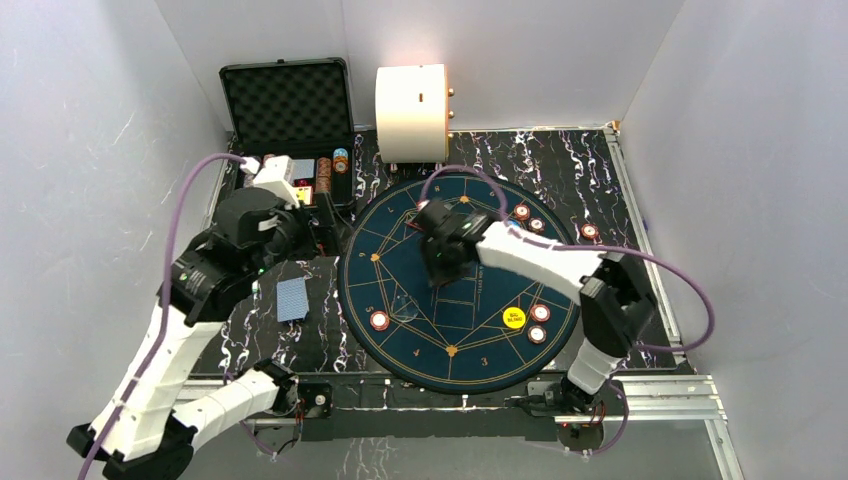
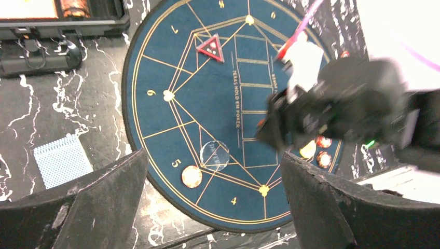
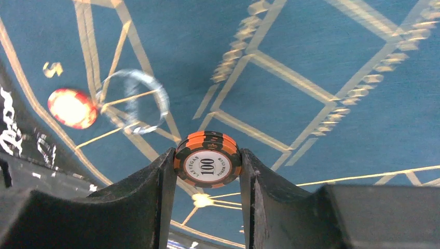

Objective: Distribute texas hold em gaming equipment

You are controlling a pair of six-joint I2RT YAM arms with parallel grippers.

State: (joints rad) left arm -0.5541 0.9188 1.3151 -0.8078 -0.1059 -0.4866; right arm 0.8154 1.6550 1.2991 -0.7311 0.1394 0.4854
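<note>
White walls (image 1: 90, 120) close us in on three sides of a black bench veined with white (image 1: 560, 165). In its far left corner we see the open black case (image 1: 287, 105). Near the left edge lies a blue-backed card (image 1: 291, 299), and our left claw (image 2: 212, 154) hangs there spread wide and empty. A cream cylinder (image 1: 410, 112) stands at the far edge. The round blue mat (image 1: 400, 345) fills the middle and carries a red triangular marker (image 2: 210, 47), red-and-white chips (image 1: 540, 313) and a yellow button (image 1: 514, 318). Above it our right claw (image 1: 441, 268) pinches an orange-and-black chip (image 3: 207, 166) marked 100.
</note>
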